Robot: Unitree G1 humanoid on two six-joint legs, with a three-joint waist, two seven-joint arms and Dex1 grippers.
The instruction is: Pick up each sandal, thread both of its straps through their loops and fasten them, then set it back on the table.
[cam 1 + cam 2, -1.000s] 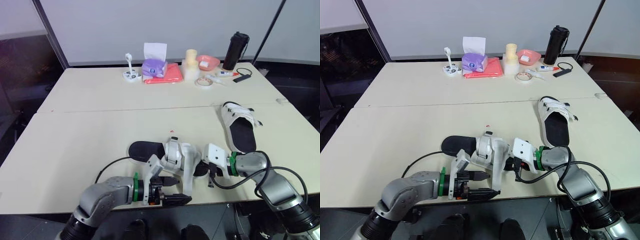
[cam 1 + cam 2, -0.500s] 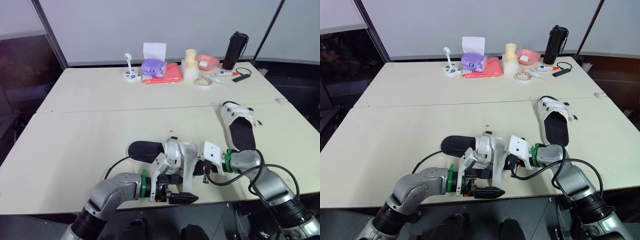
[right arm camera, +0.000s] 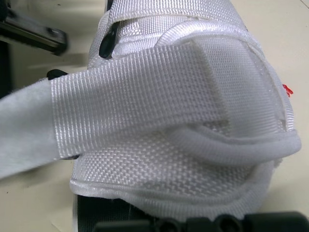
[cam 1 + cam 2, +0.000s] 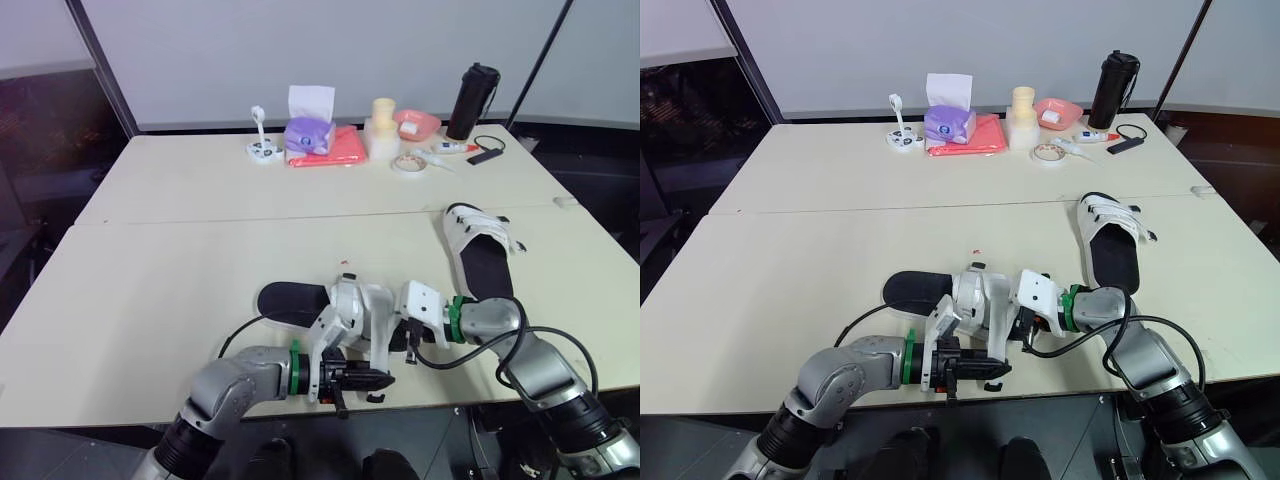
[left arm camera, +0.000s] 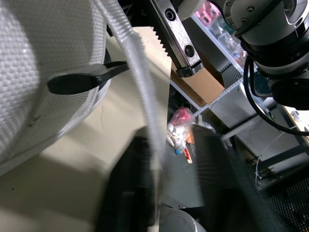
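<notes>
Your left gripper [image 4: 362, 380] hangs at the near edge of the table [image 4: 170, 270], just in front of the near sandal [image 4: 350, 305]. Its fingers [image 5: 128, 203] are a little apart, and that sandal's loose white strap [image 5: 140, 92] runs down between them. The near sandal rests on the table, and your right gripper [image 4: 405, 338] sits against its right side, its fingers shut. Well to the right of the near sandal and farther back, the second sandal [image 4: 480, 250] lies flat on the table.
</notes>
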